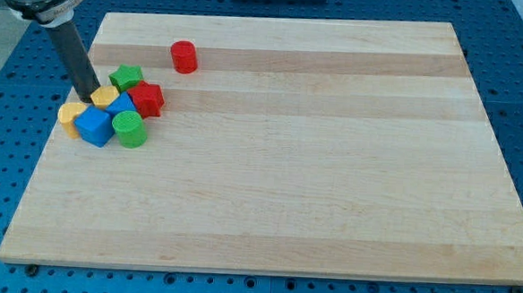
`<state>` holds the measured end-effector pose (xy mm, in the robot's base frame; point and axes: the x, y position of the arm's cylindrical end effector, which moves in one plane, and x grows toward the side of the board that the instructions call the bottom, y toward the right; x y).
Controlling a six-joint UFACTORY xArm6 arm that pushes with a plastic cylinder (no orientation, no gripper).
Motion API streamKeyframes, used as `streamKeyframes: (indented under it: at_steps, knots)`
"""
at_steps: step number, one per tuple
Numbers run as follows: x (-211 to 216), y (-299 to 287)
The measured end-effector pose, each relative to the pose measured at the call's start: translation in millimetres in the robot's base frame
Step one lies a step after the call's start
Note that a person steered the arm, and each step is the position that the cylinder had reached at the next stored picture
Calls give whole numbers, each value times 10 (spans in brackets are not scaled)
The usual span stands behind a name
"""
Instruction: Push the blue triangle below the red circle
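1. The camera view shows a pale wooden board lying on a blue perforated table.
2. The arm ends in a dark rod coming down from the view's top left; there are no jaws to be wide or narrow, and the rod holds nothing.
3. My tip sits at the left part of the board, at the upper left edge of a cluster of blocks, just beside the yellow block; whether they touch I cannot tell.
4. The red circle, a short cylinder, stands alone near the board's top edge, apart from the cluster, to its upper right.
5. The blue triangle lies in the middle of the cluster, in plain view between its neighbours, so its shape is easy to make out. It is to the lower left of the red circle.
6. Around it: the green star above, the red block to the right, the green cylinder below, and the blue cube to the lower left.
7. A second yellow block sits at the cluster's far left, touching the blue cube.
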<state>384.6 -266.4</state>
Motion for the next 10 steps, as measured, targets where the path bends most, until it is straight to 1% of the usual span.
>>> streamKeyframes:
  at_steps: [1,2,3,4,5,6,7,8,9,10]
  knots:
    - [-52,-379]
    - [0,-381]
    - [456,-384]
    - [459,-384]
    - [452,-132]
    - [464,292]
    - [464,372]
    - [480,-76]
    - [875,-66]
    - [1225,325]
